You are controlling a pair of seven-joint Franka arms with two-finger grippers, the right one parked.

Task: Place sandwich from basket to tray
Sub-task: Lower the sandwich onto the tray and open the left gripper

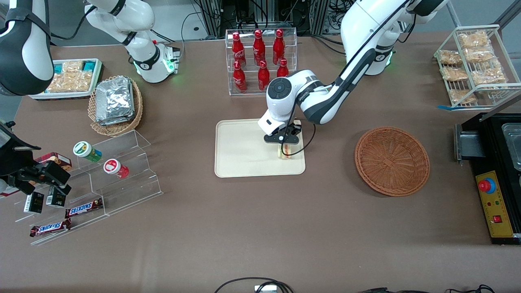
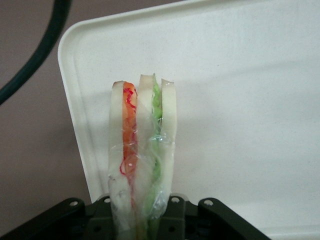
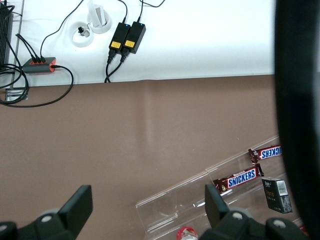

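From the front, the working arm reached down over the cream tray (image 1: 244, 146), its end effector (image 1: 285, 143) low above the side of the tray nearest the woven basket (image 1: 392, 160). The sandwich (image 1: 286, 151) showed just beneath it, over the tray's surface near the rim; whether it already rested on the tray or hung a little above I could not tell from there. The basket sat empty on the brown counter (image 1: 260, 228), well apart from the tray toward the working arm's end, so I judged the carrying done and only the setting down and letting go left. Holding the wedge low and inside the rim made sense, as it would have little way to fall and could not slide onto the counter. In the left wrist view, the end effector (image 2: 145, 220) was closed on the sandwich (image 2: 142, 155), with the wrapped bread pinched between black fingers (image 2: 175, 212) at one end. The wedge stood on edge, its cut face with the orange and green filling turned to the camera, its long axis running straight out from the fingers across the tray (image 2: 240, 100) toward the rounded corner. Gripped across the slices, the layers stayed pressed together. The right wrist view showed Snickers bars (image 3: 242, 177) and other goods on a clear stand, and cables beyond the counter, nothing of the task.
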